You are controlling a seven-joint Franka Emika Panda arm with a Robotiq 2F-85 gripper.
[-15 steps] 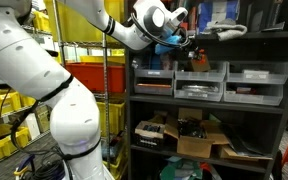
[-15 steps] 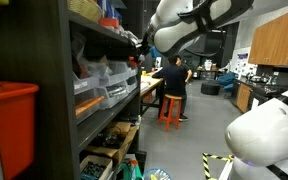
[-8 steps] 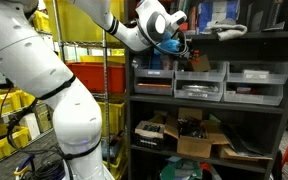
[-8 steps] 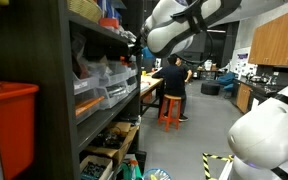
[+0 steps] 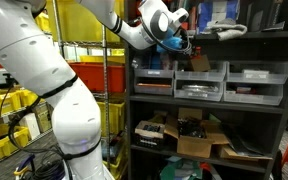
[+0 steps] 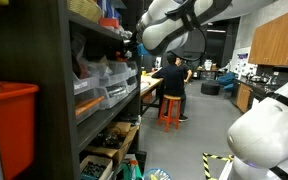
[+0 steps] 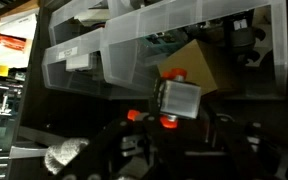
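The gripper [image 5: 180,41] is up below the top shelf of the dark shelving unit [image 5: 134,100], just above the row of 3 clear plastic drawers [image 5: 200,82]. In the wrist view the gripper [image 7: 174,128] is narrow, its jaws closed on a small pale block [image 7: 178,100] with orange tips, which sits right between the dark fingers [image 7: 220,135]. Behind the block there are translucent bins [image 7: 84,62] and a brown cardboard piece [image 7: 209,68]. In an exterior view the gripper [image 6: 134,44] hangs at the shelf's front edge, the block itself too small to make out there. A red bin [image 5: 84,75] sits beside the shelves, and 1 person [image 6: 172,78] sits on an orange stool [image 6: 170,110] well behind.
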